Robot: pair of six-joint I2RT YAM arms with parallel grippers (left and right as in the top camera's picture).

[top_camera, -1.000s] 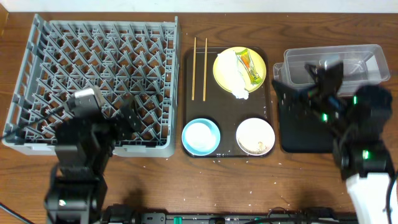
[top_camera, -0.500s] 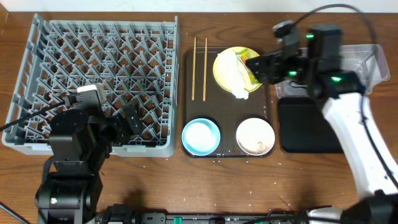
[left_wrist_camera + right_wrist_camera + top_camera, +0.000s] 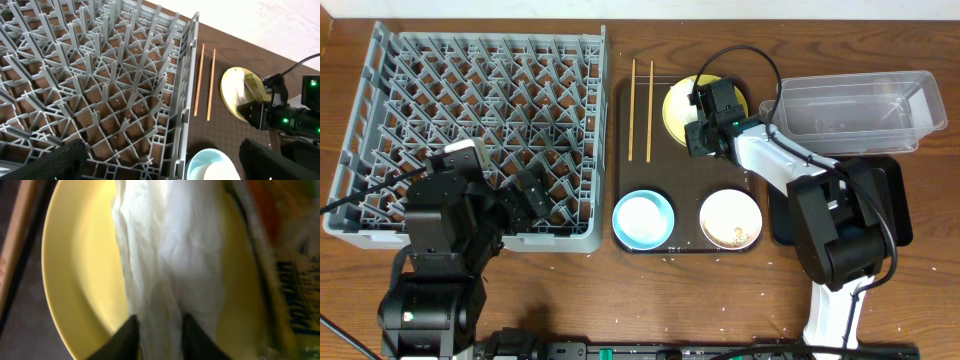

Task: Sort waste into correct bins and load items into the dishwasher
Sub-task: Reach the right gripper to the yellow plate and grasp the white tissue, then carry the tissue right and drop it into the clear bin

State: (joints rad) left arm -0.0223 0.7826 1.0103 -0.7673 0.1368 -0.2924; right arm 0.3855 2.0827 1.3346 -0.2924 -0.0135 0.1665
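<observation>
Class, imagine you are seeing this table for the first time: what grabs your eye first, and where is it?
First, the right gripper at the back of the brown tray, pinching the crumpled white napkin that lies on the yellow plate. Next, the big grey dish rack filling the table's left side, with no dishes visible in it.

Black left arm (image 3: pixel 445 225), black-white right arm (image 3: pixel 775 160)

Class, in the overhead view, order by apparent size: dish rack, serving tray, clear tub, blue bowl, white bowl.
Largest to smallest:
grey dish rack
dark brown serving tray
clear plastic tub
light blue bowl and white bowl: about equal, not ranked
</observation>
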